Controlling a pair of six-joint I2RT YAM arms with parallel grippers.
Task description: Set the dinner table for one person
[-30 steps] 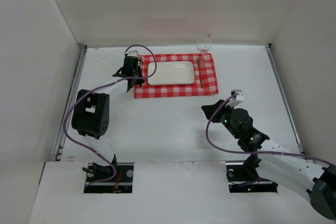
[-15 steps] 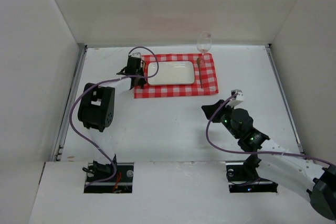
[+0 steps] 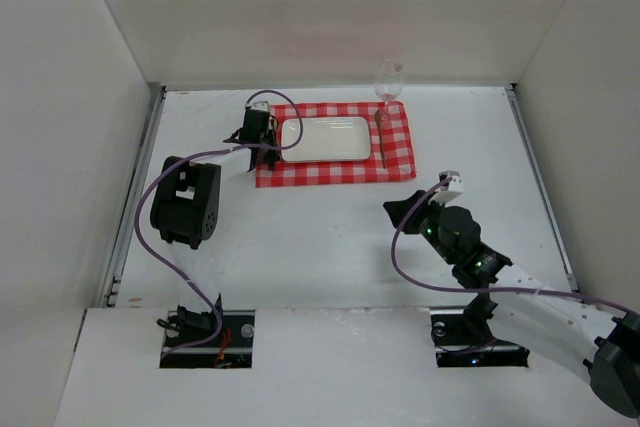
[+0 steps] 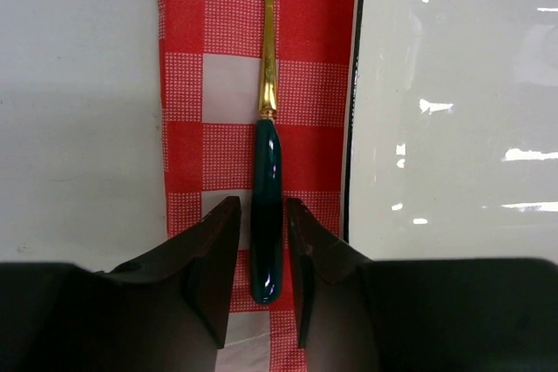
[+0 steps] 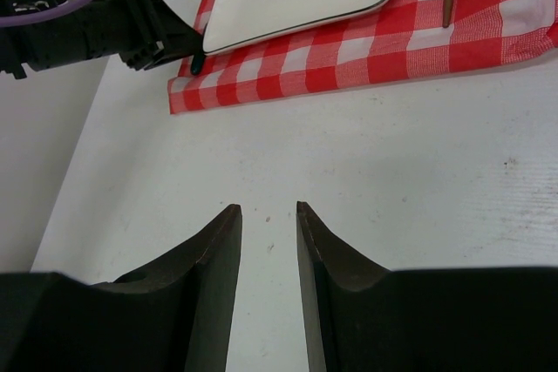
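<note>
judged the setting close to complete. at the left, found the left end effector (image 4: pixel 264 202) low over the checked cloth (image 3: pixel 335 169), opened only narrowly, straddling the green handle of the gold spoon (image 4: pixel 268 128) with a sliver of cloth visible either side, so apparently gripping nothing. noted the spoon lying flat just beside the white plate (image 3: pixel 325 139). right of the plate, spotted a slim brown utensil (image 3: pixel 381 142) and, at the cloth's far corner, a wine glass (image 3: pixel 388 79). placed all of it toward the far side of the desk (image 3: pixel 320 237). further right, found the right end effector (image 5: pixel 268 208) slightly parted, empty, over the desk, well apart from the setting. reckoned little left beyond withdrawing. minded the purple cable (image 3: pixel 293 112) looping near the plate's left edge.
</note>
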